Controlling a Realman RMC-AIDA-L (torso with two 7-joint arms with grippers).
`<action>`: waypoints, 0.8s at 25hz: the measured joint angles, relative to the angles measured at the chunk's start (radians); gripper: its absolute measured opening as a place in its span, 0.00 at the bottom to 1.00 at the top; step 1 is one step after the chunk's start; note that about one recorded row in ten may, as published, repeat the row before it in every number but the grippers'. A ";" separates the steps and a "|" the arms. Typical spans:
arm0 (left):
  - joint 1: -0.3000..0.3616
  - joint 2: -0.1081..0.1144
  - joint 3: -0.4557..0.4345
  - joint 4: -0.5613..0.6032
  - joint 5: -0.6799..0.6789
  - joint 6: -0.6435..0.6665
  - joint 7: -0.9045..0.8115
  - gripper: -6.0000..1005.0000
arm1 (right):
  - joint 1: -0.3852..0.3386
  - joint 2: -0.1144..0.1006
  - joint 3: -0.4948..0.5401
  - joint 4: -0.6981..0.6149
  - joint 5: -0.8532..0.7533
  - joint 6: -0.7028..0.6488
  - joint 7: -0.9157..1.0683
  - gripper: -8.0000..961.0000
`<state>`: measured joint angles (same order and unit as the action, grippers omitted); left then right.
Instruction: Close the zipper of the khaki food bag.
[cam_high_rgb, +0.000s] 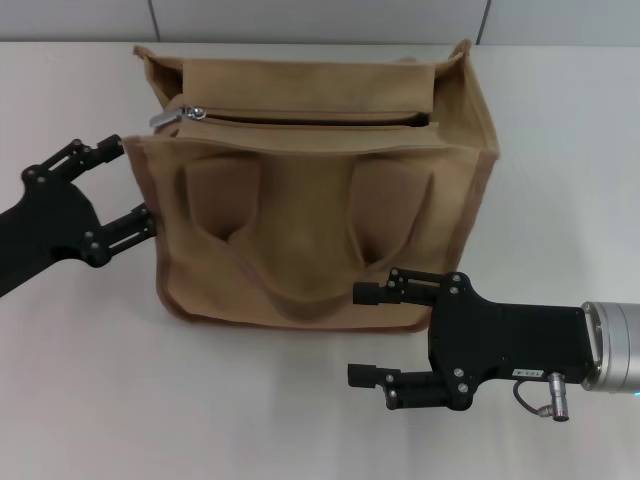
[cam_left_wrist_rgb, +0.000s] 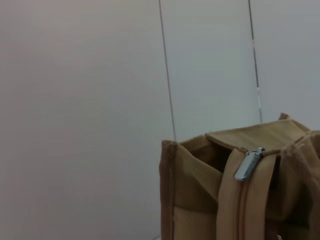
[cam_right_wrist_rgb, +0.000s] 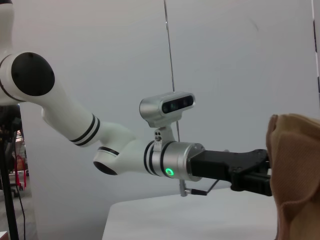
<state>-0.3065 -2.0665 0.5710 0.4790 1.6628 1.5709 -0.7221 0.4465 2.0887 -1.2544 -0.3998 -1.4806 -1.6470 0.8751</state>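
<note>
The left gripper (cam_high_rgb: 130, 185) has its fingers (cam_high_rgb: 135, 222) spread apart, one at the bag's upper left corner and one lower against the left side wall; nothing is clamped between them. The right gripper (cam_high_rgb: 368, 335) also has its fingers (cam_high_rgb: 378, 292) apart, the upper one overlapping the bag's front lower edge, the lower one over the bare white table (cam_high_rgb: 250, 400) just in front of the bag.

The khaki food bag (cam_high_rgb: 320, 210) stands upright at the middle of the table, its one looped handle (cam_high_rgb: 300, 250) hanging down the front wall. The zipper (cam_high_rgb: 310, 118) runs left to right along the top panel, its long axis across the head view. The silver slider and pull tab (cam_high_rgb: 180, 115) sit at the left end, close to the left gripper, and a dark open slit extends from there to the right end. The bag's interior is dark; contents cannot be determined.

The left wrist view shows the bag's end at close range: the slider (cam_left_wrist_rgb: 248, 165) at the top of the zipper tape, the pull tab angled downward, and an open gap behind the raised flap. The right wrist view shows what the others do not: the white left arm (cam_right_wrist_rgb: 100, 145) with its wrist camera (cam_right_wrist_rgb: 167, 107), and its black gripper base touching the bag's edge (cam_right_wrist_rgb: 292, 175).
</note>
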 joint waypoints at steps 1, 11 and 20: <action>-0.006 -0.002 0.001 -0.001 -0.001 -0.001 0.001 0.72 | 0.002 0.000 0.000 0.003 0.000 0.000 0.000 0.79; -0.062 -0.007 -0.023 -0.063 -0.097 -0.018 0.002 0.71 | 0.004 0.001 0.006 0.034 0.003 0.000 -0.024 0.79; -0.052 -0.007 -0.023 -0.092 -0.191 -0.023 0.011 0.70 | 0.004 0.001 0.009 0.049 0.005 -0.001 -0.027 0.79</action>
<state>-0.3585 -2.0739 0.5475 0.3868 1.4716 1.5478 -0.7116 0.4507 2.0892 -1.2456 -0.3512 -1.4756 -1.6485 0.8485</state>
